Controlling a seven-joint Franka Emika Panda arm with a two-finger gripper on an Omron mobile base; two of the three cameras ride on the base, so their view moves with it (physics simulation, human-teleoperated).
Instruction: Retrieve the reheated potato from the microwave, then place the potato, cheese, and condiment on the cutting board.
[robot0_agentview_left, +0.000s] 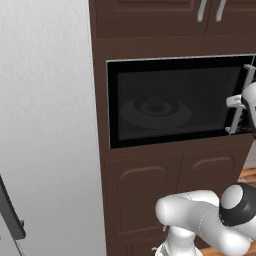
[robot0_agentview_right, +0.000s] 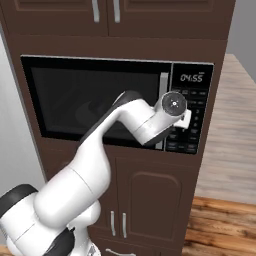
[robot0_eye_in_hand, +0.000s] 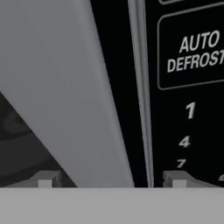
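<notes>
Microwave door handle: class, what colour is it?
Grey door handle, clearest in the hand view.

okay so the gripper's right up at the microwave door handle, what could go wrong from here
1. In the hand view the gripper straddles the grey handle off-centre, so it may close unevenly and slip.
2. One fingertip sits by the keypad and may press a button.
3. The microwave door is still shut; pulling along a poor arc could break the grip.
</notes>
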